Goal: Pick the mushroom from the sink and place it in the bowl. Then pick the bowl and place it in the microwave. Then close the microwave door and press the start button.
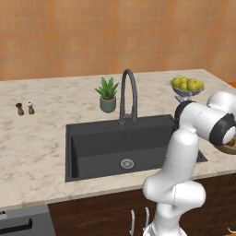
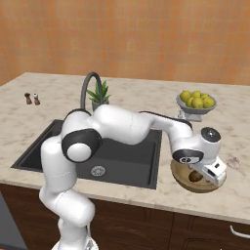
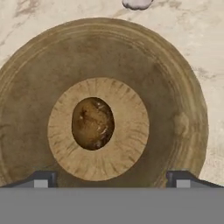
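The brown mushroom (image 3: 92,123) lies in the pale centre of the tan wooden bowl (image 3: 175,87). That bowl (image 2: 180,179) stands on the counter right of the dark grey sink (image 2: 122,156), and the mushroom (image 2: 195,176) shows inside it. My gripper (image 3: 111,180) hovers straight above the bowl, open, its fingertips (image 3: 40,179) wide apart with nothing between them. In the right base view the gripper (image 2: 211,177) points down over the bowl. The sink (image 1: 101,143) holds just its silver drain (image 1: 127,163). The microwave and its door are out of view.
An arched faucet (image 1: 128,92) and a potted plant (image 1: 108,94) stand behind the sink. A clear footed bowl of yellow-green fruit (image 2: 196,102) sits behind the wooden bowl. A small pale lump (image 2: 234,162) lies just right of it. Two shakers (image 1: 25,109) stand far left.
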